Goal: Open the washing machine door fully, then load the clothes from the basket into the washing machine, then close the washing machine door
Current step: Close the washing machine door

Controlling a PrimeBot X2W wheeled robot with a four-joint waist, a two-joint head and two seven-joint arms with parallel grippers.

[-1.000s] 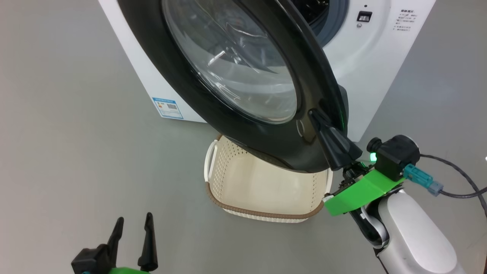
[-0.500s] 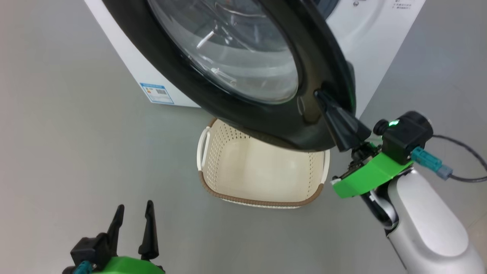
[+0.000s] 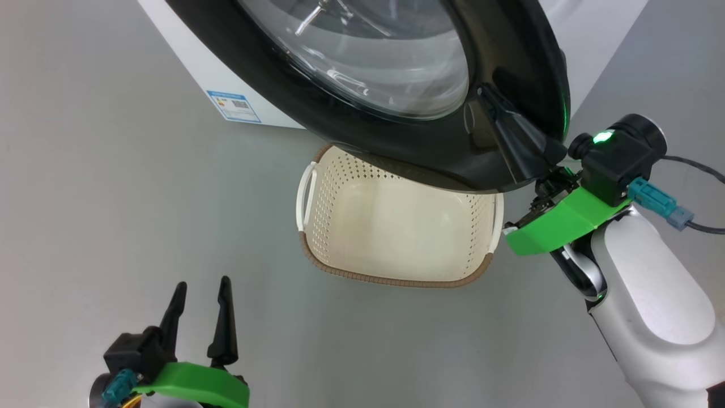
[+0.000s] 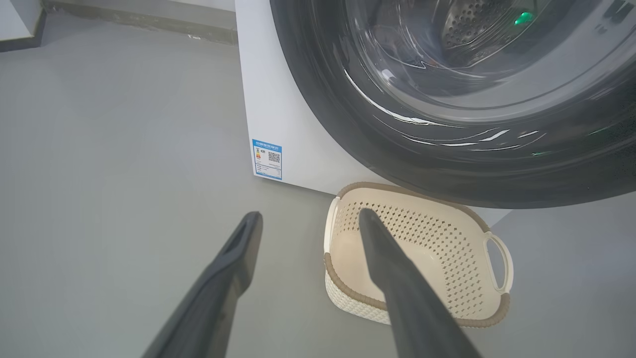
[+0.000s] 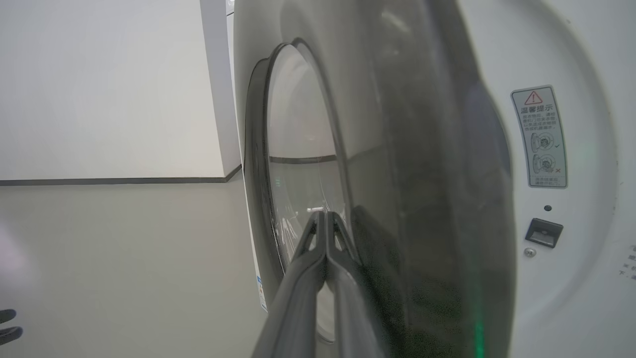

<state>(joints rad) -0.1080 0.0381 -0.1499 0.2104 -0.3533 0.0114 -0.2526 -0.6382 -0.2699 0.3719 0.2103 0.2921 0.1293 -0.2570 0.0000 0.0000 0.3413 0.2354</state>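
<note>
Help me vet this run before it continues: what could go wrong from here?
The shut right gripper touches the glossy washing machine door tip-first, so it might slide off as it pushes. The door overhangs the basket; a low swing could perhaps clip its rim.

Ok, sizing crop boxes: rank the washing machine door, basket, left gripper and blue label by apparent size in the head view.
1. washing machine door, cropped by the frame
2. basket
3. left gripper, though nearness to the camera inflates it
4. blue label
</note>
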